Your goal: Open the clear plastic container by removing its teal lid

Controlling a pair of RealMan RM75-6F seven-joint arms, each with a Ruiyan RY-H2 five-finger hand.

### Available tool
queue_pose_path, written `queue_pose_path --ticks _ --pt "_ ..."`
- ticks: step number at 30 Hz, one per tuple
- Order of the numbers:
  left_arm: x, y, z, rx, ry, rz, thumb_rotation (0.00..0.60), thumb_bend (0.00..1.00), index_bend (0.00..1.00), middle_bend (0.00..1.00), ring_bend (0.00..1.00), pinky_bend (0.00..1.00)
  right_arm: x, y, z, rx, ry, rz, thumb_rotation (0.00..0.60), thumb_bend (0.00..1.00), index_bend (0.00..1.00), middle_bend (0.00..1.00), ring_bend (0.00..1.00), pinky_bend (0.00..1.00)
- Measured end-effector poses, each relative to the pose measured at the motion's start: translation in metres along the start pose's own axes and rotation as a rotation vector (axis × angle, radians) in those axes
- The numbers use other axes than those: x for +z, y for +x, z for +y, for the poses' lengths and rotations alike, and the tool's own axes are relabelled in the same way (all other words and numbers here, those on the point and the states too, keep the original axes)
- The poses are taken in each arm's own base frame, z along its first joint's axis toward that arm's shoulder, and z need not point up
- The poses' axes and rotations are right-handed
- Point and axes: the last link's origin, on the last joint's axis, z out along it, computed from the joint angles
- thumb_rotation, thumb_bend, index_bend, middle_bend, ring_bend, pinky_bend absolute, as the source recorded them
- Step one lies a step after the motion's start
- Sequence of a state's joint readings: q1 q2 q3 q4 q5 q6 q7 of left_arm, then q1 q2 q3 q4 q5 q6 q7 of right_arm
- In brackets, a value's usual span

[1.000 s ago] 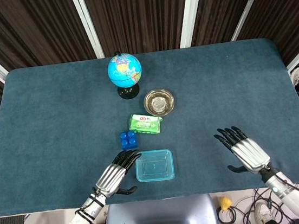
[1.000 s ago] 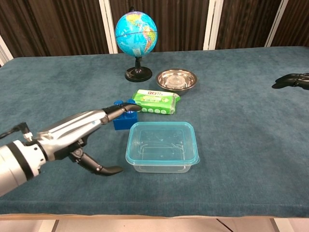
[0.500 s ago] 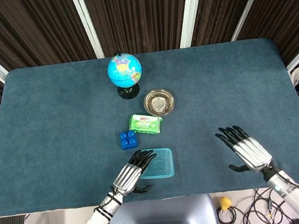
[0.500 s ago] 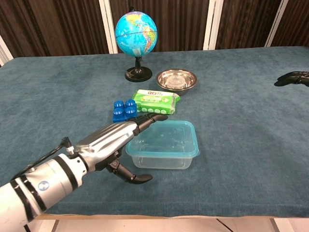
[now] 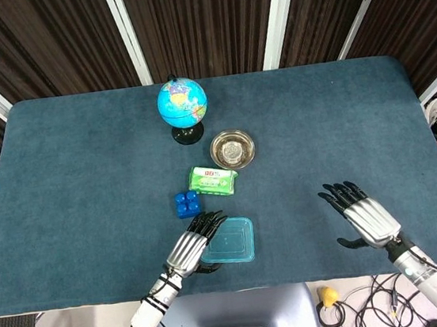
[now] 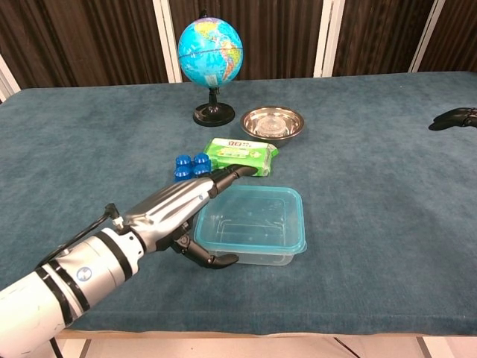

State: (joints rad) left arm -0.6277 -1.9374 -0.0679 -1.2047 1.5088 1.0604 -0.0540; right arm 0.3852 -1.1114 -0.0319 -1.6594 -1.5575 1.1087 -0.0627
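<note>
Left hand: metal-backed, fingers spread, empty; laid along the left edge of the container, thumb curled under the near corner. Contact not certain.

Container: clear, rounded rectangular plastic, just right of that hand. Lid, translucent teal, seated; removal not begun.

Right hand: flat, empty, well off right.

Table: napped blue cloth.
</note>
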Motion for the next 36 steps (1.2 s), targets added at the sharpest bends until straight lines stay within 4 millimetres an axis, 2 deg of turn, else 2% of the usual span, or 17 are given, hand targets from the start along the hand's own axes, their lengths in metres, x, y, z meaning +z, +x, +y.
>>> queue_pose_path --ticks 4,7,10,14,16,20,29,36 --pt "0.005 0.0 -0.001 -0.001 0.009 -0.008 0.6 0.22 0.02 0.0 0.0 0.08 0.0 -0.002 -0.001 -0.004 0.001 -0.008 0.6 0.14 0.0 0.0 0.0 0.0" --pt "0.007 0.001 -0.001 -0.006 0.009 0.003 0.6 0.21 0.09 0.02 0.0 0.13 0.001 -0.003 -0.001 -0.006 0.0 -0.012 0.6 0.14 0.0 0.0 0.0 0.0" --pt "0.007 0.002 -0.002 -0.01 0.01 0.01 0.6 0.22 0.17 0.13 0.07 0.19 0.003 -0.005 -0.002 -0.005 0.002 -0.018 0.6 0.14 0.0 0.0 0.0 0.0" --pt "0.007 0.001 -0.004 -0.012 0.013 0.003 0.6 0.23 0.31 0.31 0.24 0.32 0.006 -0.007 -0.007 -0.004 0.015 -0.022 0.6 0.14 0.0 0.0 0.0 0.0" --pt "0.007 -0.001 -0.004 -0.009 0.016 -0.006 0.6 0.23 0.37 0.37 0.28 0.36 0.009 -0.008 -0.012 0.001 0.027 -0.02 0.6 0.14 0.01 0.0 0.0 0.0" --pt "0.004 -0.003 -0.005 -0.008 0.014 -0.005 0.6 0.24 0.49 0.48 0.36 0.43 0.016 -0.012 -0.027 0.003 0.072 -0.013 0.6 0.14 0.08 0.0 0.0 0.0" --pt "-0.001 -0.007 -0.005 0.004 0.002 -0.004 0.6 0.24 0.51 0.49 0.36 0.44 0.031 -0.022 -0.063 -0.021 0.181 0.014 0.6 0.15 0.19 0.0 0.0 0.0" --pt "-0.003 -0.008 -0.006 -0.01 0.001 0.0 0.6 0.24 0.51 0.49 0.36 0.45 0.049 -0.046 -0.119 -0.031 0.311 0.061 0.6 0.2 0.34 0.0 0.0 0.0"
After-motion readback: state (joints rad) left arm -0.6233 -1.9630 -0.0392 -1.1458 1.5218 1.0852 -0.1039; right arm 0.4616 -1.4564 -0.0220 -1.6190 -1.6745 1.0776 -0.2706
